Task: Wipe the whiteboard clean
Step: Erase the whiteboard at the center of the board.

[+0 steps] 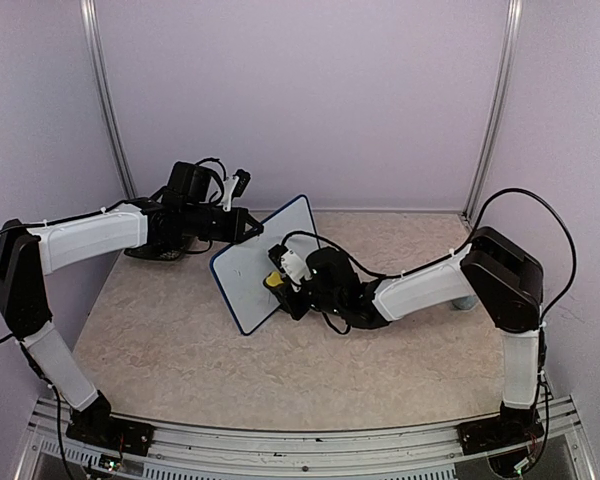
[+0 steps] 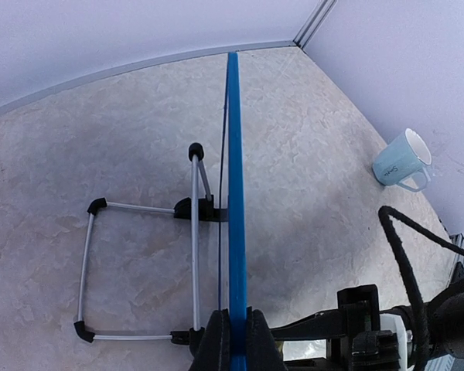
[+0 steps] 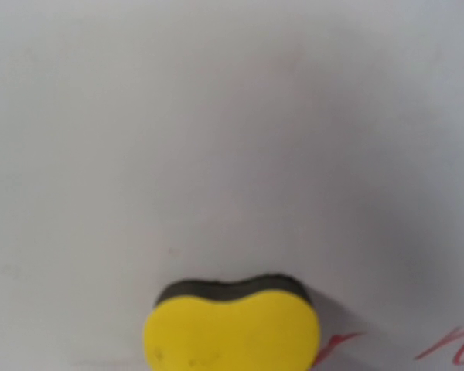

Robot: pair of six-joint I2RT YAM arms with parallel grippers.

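Observation:
The whiteboard (image 1: 248, 278) stands tilted on its wire stand near the table's middle. My left gripper (image 1: 252, 227) is shut on its upper edge; in the left wrist view the two black fingers (image 2: 216, 340) pinch the blue frame (image 2: 233, 193) edge-on. My right gripper (image 1: 280, 278) is shut on a yellow sponge (image 1: 273, 282) and presses it against the board's white face. In the right wrist view the sponge (image 3: 232, 328), yellow with a dark underside, lies on the face (image 3: 216, 139). Red marker strokes (image 3: 456, 345) show at the lower right. That gripper's own fingers are out of frame there.
The board's wire stand with black feet (image 2: 195, 247) spreads out behind it on the beige table. A pale blue mug (image 2: 400, 160) sits near the right wall. Purple walls close the table on three sides.

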